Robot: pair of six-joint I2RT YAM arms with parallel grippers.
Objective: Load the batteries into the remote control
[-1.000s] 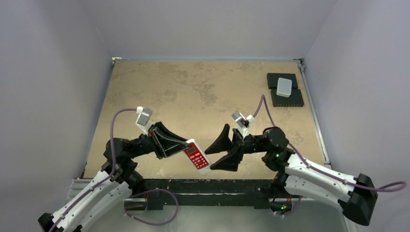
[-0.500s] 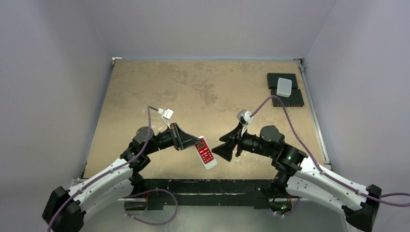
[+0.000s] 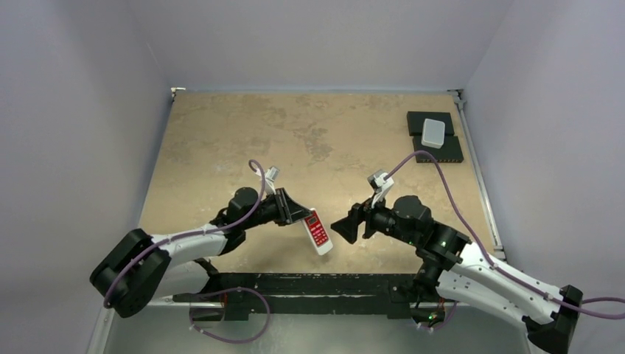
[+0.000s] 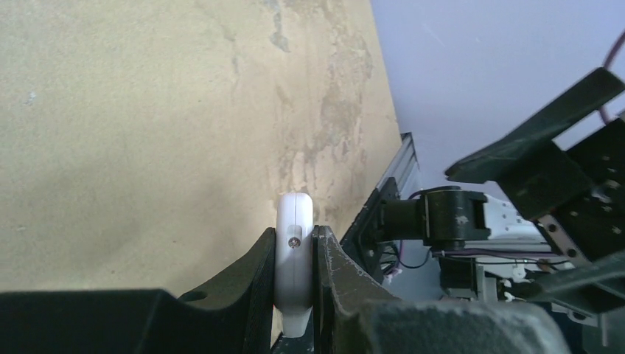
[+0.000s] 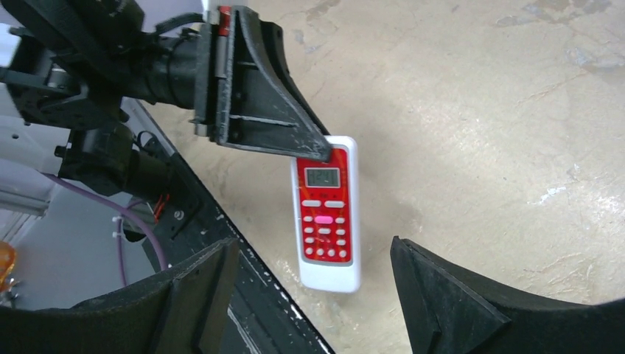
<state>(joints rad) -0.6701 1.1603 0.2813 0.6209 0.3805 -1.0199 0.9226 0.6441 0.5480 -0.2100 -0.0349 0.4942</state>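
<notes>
The remote control (image 3: 318,232) is a small white slab with a red button panel. My left gripper (image 3: 305,217) is shut on its upper end and holds it above the table's near edge. The left wrist view shows the remote (image 4: 295,251) edge-on, pinched between both fingers. My right gripper (image 3: 346,227) is open, just right of the remote, apart from it. In the right wrist view the remote (image 5: 326,214) hangs ahead, between my spread fingers (image 5: 442,295). The batteries are not in view.
A plain white box (image 3: 433,132) rests on two black pads (image 3: 438,149) at the table's far right. The table's black front rail (image 3: 309,282) runs just below the remote. The right arm's purple cable (image 3: 431,166) arcs above the table.
My left arm has reached further right and lower, carrying the remote toward the middle and turning it more upright. My right gripper has opened a little wider and drawn slightly right.
</notes>
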